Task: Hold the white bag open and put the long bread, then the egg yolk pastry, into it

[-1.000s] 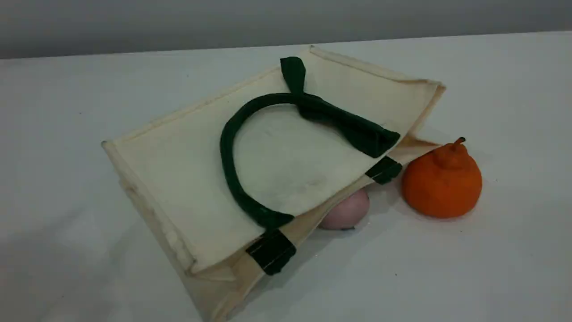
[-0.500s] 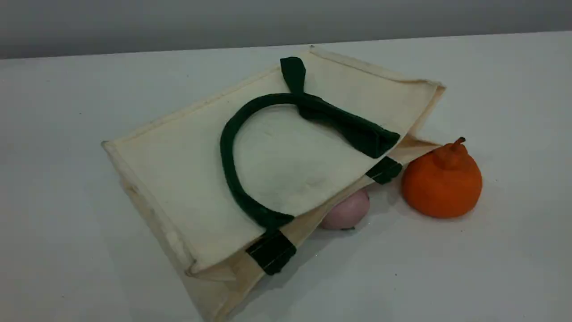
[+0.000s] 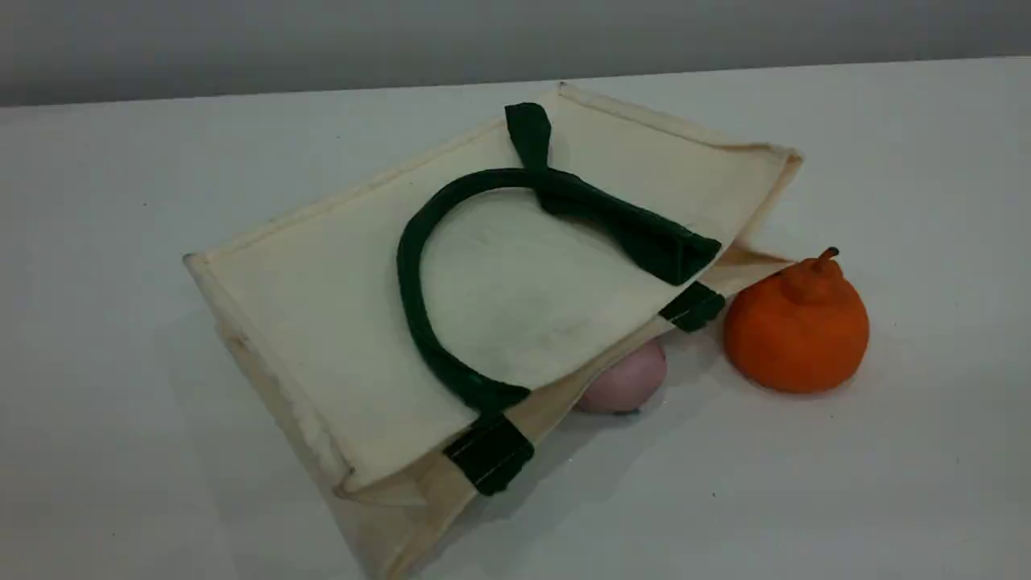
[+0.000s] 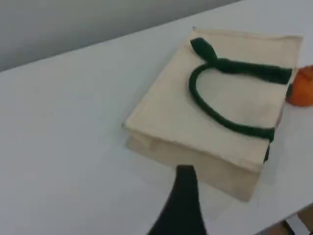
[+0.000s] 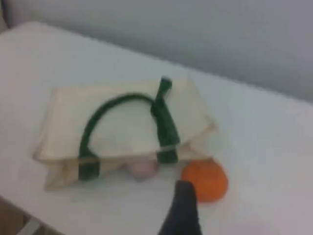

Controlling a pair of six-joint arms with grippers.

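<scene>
The white bag [image 3: 322,322] lies flat on its side on the table, with one dark green handle [image 3: 409,278] folded over its top face and its mouth toward the near right. The long bread and the egg yolk pastry are out of view. Neither gripper shows in the scene view. In the left wrist view one dark fingertip [image 4: 186,178] hangs above the table, short of the white bag [image 4: 171,117]. In the right wrist view one fingertip [image 5: 185,193] hovers on the near side of the white bag [image 5: 132,132]. Nothing is held by either.
A pink ball [image 3: 630,382] sits half under the bag's mouth edge, also seen as the pink ball [image 5: 142,169]. An orange stemmed fruit [image 3: 797,330] stands just right of the bag. The table's near edge [image 4: 293,220] shows at the lower right of the left wrist view.
A soft shadow on the table's near left has faded. The bag, the pink ball and the orange fruit have not moved.
</scene>
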